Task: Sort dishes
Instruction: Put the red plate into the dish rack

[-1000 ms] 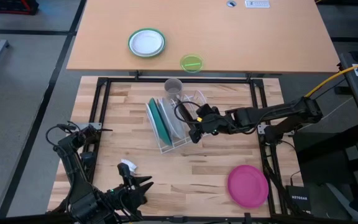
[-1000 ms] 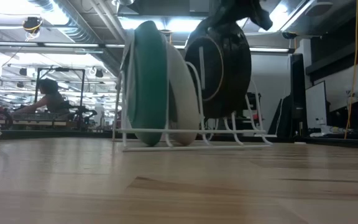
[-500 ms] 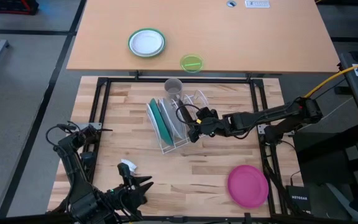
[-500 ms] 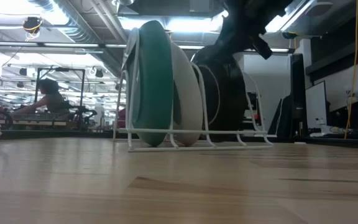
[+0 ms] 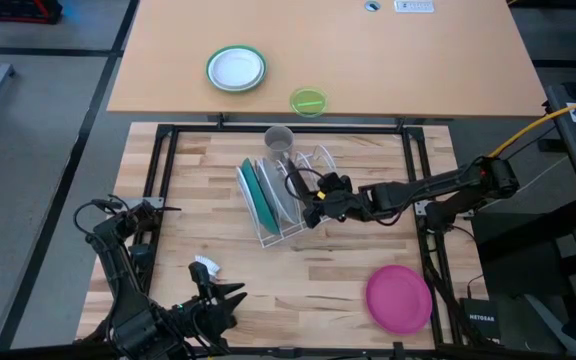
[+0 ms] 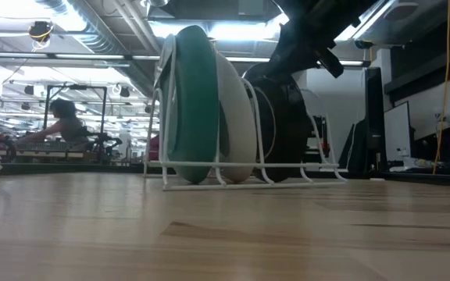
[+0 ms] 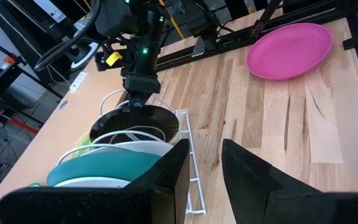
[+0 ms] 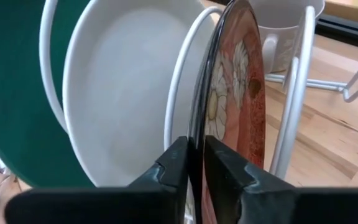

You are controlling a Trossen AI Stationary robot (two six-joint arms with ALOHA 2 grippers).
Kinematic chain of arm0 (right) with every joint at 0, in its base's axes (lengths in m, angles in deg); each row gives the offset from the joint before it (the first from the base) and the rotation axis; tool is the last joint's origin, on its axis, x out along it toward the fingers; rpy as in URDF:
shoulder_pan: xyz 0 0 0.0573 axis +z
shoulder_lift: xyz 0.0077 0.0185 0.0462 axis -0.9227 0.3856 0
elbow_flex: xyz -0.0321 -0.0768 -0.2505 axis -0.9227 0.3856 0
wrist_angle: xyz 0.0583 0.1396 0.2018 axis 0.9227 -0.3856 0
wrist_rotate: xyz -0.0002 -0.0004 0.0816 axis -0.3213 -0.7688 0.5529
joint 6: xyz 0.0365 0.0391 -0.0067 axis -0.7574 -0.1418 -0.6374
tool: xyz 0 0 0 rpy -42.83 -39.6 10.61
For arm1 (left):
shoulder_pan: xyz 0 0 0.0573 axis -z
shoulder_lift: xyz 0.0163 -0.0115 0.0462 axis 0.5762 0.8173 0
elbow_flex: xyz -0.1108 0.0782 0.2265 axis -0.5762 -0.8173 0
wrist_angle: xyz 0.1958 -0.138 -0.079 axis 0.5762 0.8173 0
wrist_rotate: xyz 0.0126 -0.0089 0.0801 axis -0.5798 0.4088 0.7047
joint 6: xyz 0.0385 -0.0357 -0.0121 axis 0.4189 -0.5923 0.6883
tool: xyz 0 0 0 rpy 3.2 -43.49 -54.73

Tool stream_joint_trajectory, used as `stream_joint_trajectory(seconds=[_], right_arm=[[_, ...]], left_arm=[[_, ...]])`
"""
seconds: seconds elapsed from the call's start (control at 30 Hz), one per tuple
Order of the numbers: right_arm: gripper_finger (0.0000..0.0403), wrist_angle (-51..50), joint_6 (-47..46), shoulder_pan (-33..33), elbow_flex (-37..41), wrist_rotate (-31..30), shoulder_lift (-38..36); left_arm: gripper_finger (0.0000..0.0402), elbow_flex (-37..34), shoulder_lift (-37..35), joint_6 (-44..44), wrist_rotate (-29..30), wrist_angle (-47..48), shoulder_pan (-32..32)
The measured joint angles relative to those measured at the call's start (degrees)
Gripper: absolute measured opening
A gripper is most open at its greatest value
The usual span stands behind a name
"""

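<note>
I have the butcher-block table [image 5: 298, 270] in front of me, with a larger tan table [image 5: 418, 60] behind it at twelve o'clock. The white wire rack [image 5: 273, 232] stands just above the middle of my table. In it, on edge and side by side, are a white plate on the outside toward nine o'clock, then the teal-green plate, then another white plate [image 8: 126, 93], then the dark red plate [image 8: 241, 93] with pale flowers, each in its own slot.

My right arm reaches in from three o'clock, and the right gripper [image 8: 194, 163] sits at the rim of the dark red plate. In its wrist view the two fingers [image 8: 173, 163] straddle that rim, with the plate edge running between them. I cannot tell whether they press it or stand slightly off it.

The magenta pink plate [image 5: 399, 297] lies flat near the five o'clock corner, well apart from the rack. The left gripper [image 5: 230, 298] waits at seven o'clock near the table edge, its fingers parted and holding nothing.

A pale cup [image 5: 279, 139] sits at the rack's twelve o'clock end. On the tan table are a small green-rimmed plate [image 5: 236, 69] and a lime-green dish [image 5: 308, 101].
</note>
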State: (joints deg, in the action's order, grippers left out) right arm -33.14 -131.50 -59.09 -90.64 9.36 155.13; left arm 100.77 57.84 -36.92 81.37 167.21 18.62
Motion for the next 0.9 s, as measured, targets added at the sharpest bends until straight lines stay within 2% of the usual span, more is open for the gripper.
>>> stream_joint_trajectory(seconds=[0.5, 0.9], right_arm=[[0.0060, 0.10, -0.09, 0.00, 0.00, 2.14, 0.00], [0.0060, 5.28, -0.13, -0.02, 0.00, 4.00, 0.00]], left_arm=[[0.0084, 0.00, 0.00, 0.07, 0.00, 0.00, 0.00], [0.0084, 0.00, 0.00, 0.09, 0.00, 0.00, 0.00]])
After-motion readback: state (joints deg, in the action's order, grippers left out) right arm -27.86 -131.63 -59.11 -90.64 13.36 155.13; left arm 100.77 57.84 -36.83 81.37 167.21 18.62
